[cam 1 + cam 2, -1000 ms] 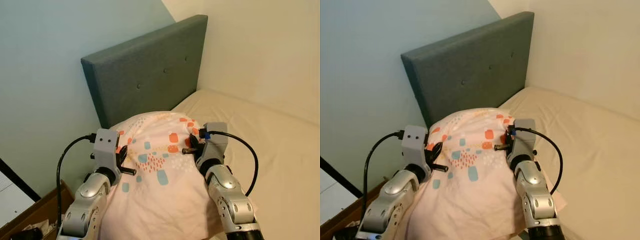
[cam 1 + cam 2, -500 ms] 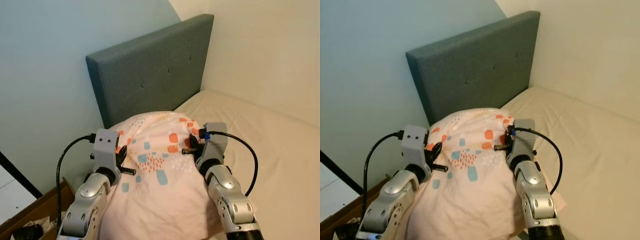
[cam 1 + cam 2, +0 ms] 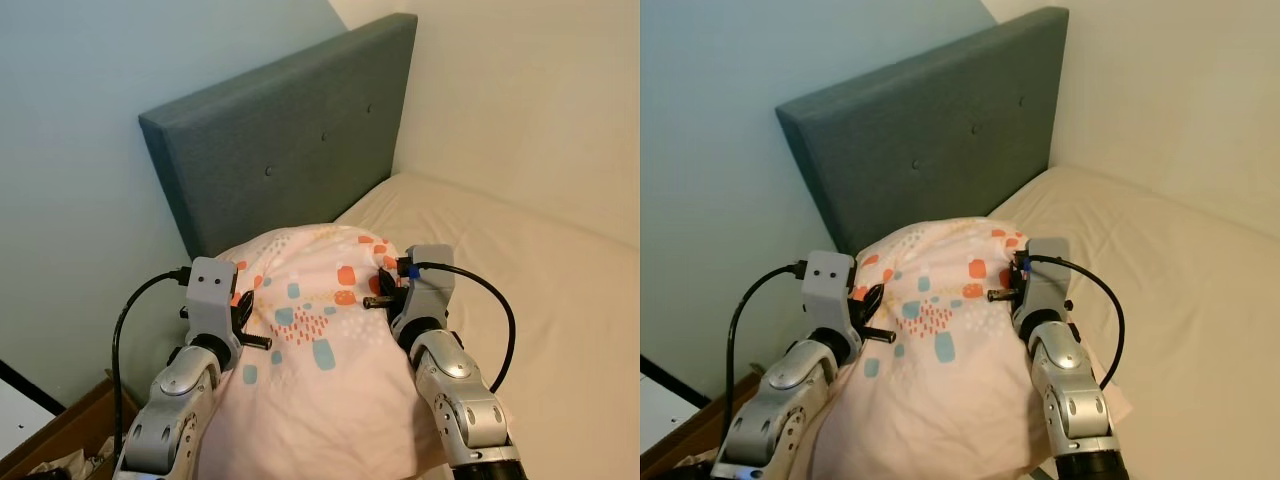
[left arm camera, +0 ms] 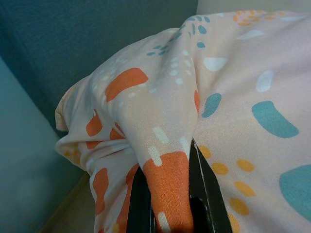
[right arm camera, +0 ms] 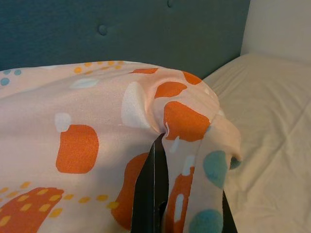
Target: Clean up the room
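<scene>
A pale pink pillow (image 3: 320,340) with orange and teal spots is held up between my two arms, in front of the grey-green headboard (image 3: 280,150). My left gripper (image 4: 167,194) is shut on a fold of the pillow's left edge. My right gripper (image 5: 167,191) is shut on a fold at its right corner. In the eye views the left gripper (image 3: 245,315) and right gripper (image 3: 385,290) sit at the pillow's two sides, fingers mostly buried in cloth. The pillow hangs over the near end of the cream mattress (image 3: 540,260).
The bed stands in a corner, with a pale blue wall (image 3: 80,130) on the left and a cream wall (image 3: 540,90) behind. A brown cardboard box (image 3: 60,440) sits on the floor at the lower left, beside the bed.
The view has swung a little, so the headboard sits further left now. Both grippers keep the same hold on the pillow.
</scene>
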You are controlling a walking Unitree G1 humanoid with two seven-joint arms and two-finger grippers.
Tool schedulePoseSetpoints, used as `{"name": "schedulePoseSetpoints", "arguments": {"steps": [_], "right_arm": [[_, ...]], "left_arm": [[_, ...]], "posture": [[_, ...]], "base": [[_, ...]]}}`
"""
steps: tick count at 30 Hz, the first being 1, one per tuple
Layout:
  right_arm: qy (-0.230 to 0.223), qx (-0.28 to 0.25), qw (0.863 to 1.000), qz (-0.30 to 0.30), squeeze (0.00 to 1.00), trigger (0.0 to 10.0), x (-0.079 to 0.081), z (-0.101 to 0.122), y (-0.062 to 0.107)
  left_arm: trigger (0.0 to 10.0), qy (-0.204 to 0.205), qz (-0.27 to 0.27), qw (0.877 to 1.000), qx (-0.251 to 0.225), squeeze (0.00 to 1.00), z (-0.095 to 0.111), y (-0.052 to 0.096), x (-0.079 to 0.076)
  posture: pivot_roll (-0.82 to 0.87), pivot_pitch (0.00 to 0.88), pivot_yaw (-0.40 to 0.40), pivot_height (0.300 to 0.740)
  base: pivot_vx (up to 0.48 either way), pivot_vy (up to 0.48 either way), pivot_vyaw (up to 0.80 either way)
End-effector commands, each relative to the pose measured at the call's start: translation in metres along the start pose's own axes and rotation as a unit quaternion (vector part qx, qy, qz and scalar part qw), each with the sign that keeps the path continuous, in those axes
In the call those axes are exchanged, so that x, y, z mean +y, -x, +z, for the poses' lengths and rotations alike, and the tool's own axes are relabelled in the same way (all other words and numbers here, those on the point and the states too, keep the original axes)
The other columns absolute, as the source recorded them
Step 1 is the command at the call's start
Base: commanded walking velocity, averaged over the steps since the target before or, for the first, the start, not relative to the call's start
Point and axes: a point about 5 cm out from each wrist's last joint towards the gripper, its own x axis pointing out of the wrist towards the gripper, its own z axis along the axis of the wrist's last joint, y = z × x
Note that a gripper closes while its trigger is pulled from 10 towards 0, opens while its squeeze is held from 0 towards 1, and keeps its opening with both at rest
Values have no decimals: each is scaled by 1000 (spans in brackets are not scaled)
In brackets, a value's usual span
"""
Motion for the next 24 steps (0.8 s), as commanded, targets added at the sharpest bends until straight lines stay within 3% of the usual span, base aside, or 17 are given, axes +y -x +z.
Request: {"name": "schedulePoseSetpoints", "arguments": {"steps": [1, 24], "right_arm": [[4, -16, 999, -46, 0, 10000, -17, 4, 1], [2, -16, 999, -41, 0, 10000, -15, 3, 1]], "left_arm": [[10000, -5, 70, 997, -17, 0, 4, 5, 28], [10000, -7, 76, 997, -18, 0, 4, 7, 30]], "posture": [[-91, 79, 20, 740], [-84, 78, 16, 740]], "base": [[371, 0, 0], [369, 0, 0]]}}
